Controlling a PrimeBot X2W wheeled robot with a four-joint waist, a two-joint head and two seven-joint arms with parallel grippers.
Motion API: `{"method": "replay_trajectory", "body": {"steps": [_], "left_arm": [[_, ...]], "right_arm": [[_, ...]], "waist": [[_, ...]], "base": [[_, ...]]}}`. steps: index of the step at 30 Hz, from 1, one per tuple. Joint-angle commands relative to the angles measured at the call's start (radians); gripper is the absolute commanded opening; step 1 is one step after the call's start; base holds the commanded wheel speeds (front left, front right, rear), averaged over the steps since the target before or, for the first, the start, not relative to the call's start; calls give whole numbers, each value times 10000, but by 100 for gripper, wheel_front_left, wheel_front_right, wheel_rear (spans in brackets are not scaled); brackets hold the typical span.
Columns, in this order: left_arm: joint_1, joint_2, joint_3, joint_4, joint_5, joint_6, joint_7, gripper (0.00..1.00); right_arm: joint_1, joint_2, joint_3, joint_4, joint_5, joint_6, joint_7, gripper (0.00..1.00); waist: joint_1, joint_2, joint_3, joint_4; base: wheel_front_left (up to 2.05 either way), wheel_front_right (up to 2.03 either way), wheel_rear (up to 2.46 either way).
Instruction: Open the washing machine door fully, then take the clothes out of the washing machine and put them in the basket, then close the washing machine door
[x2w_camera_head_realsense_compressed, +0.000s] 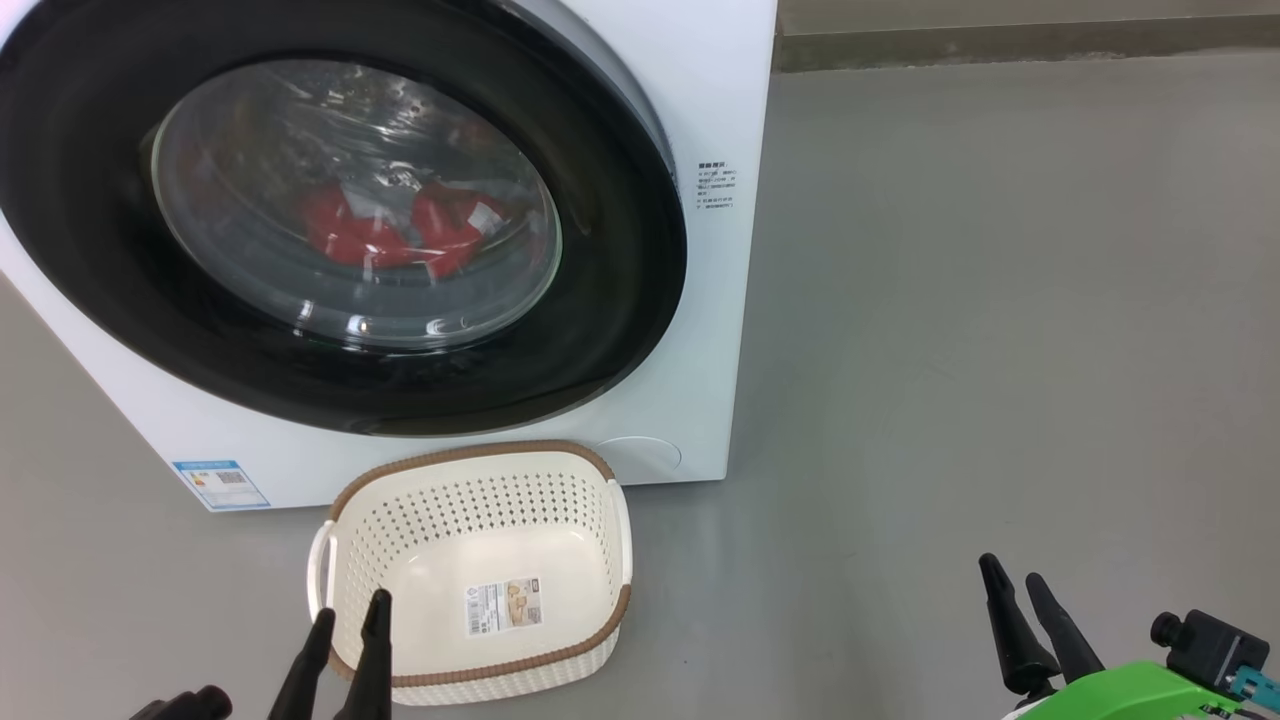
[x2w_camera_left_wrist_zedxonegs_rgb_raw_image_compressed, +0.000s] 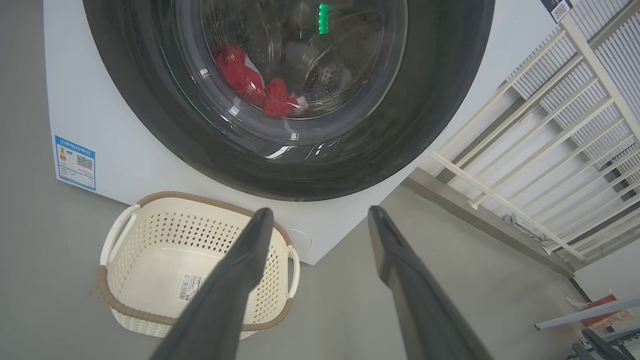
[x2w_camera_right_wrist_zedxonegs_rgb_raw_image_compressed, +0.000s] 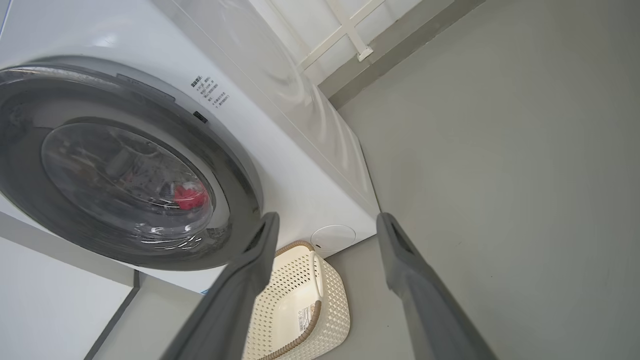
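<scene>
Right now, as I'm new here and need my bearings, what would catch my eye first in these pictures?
The big black round door of the white washing machine stands slightly ajar at the head view's upper left, red clothes behind its glass. Below it on the grey floor stands an empty cream basket with a brown rim.

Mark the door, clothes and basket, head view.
washing machine door (x2w_camera_head_realsense_compressed: 620, 260), head view: black rim, right side.
clothes (x2w_camera_head_realsense_compressed: 345, 240), head view: red cloth behind the glass.
basket (x2w_camera_head_realsense_compressed: 470, 505), head view: far perforated wall.
</scene>
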Motion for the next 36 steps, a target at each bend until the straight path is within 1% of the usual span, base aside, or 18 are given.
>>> {"method": "replay_trajectory", "body": {"steps": [1,24,36], "left_arm": [[5,147,162,-347,440,-52,-170,100],[286,195,-14,-687,2997,-65,-818,100],[422,225,-63,-754,3882,-72,-1171,100]], "right_arm": [[-132,-105,163,-209,-379,3,-204,100],[62,-197,428,-133,-2675,3,-850,100],[185,-178,461,-102,-3804,4,-1202,100]], "waist": [[-1,0,0,-4],[-1,0,1,18],[-1,0,3,6]], "base": [[0,0,0],[0,0,0],[0,0,0]]}}
